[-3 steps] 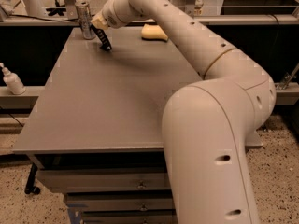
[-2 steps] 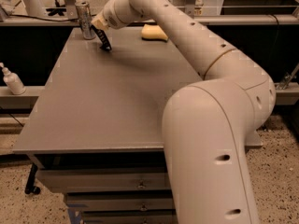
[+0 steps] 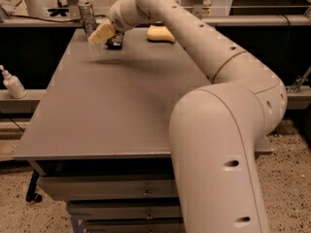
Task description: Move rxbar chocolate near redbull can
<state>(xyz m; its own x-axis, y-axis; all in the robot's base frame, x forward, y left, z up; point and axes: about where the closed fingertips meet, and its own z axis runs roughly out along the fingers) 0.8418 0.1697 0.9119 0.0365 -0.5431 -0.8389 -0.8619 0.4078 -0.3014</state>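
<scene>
The gripper (image 3: pixel 102 33) hovered over the surface's (image 3: pixel 116 110) far left corner; whether it was clenched could not be told. The black snack bar (image 3: pixel 115 42) sat just beside it, near the can (image 3: pixel 87 15). A yellow sponge (image 3: pixel 160 33) lay further right.

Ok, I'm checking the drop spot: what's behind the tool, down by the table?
Behind the tool, a dark piece of the rxbar chocolate shows, near the redbull can. The tool covers the rest, but the chocolate rests on the table.

Gripper (image 3: pixel 101 34) blurred beside redbull can (image 3: pixel 88 16), rxbar chocolate (image 3: pixel 115 42) partly hidden behind it (lettering unreadable)
</scene>
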